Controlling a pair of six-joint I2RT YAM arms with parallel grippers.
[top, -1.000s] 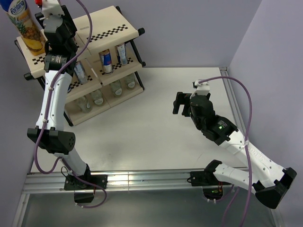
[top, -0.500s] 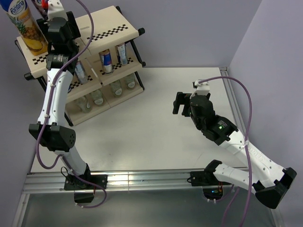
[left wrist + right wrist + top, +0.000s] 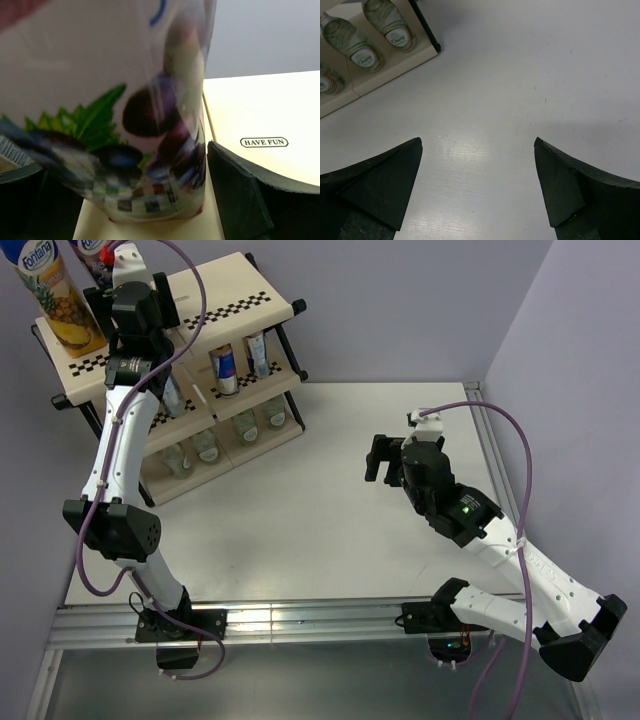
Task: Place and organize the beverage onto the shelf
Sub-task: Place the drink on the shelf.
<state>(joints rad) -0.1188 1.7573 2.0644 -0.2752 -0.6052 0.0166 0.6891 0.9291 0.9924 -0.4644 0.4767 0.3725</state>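
Note:
The grape-purple carton (image 3: 115, 115) stands upright on the shelf's top panel (image 3: 260, 105), next to the pineapple carton (image 3: 50, 295). My left gripper (image 3: 125, 160) is open around the grape carton, and a thin gap shows at the right finger (image 3: 235, 195). From above, the left gripper (image 3: 118, 275) hides most of the grape carton (image 3: 92, 252). Cans (image 3: 226, 366) stand on the shelf's (image 3: 240, 302) middle tier and clear bottles (image 3: 206, 446) on the bottom tier. My right gripper (image 3: 383, 462) hangs open and empty over the table (image 3: 485, 75).
The shelf fills the table's far left corner. Its bottom tier and three bottles (image 3: 365, 42) show at the top left of the right wrist view. A wall runs along the table's right and far sides. A metal rail (image 3: 300, 620) crosses in front of the arm bases.
My left gripper has opened and let go of the grape carton, which now stands on the top panel. The left wrist shifted a little to the right. The right arm has not moved.

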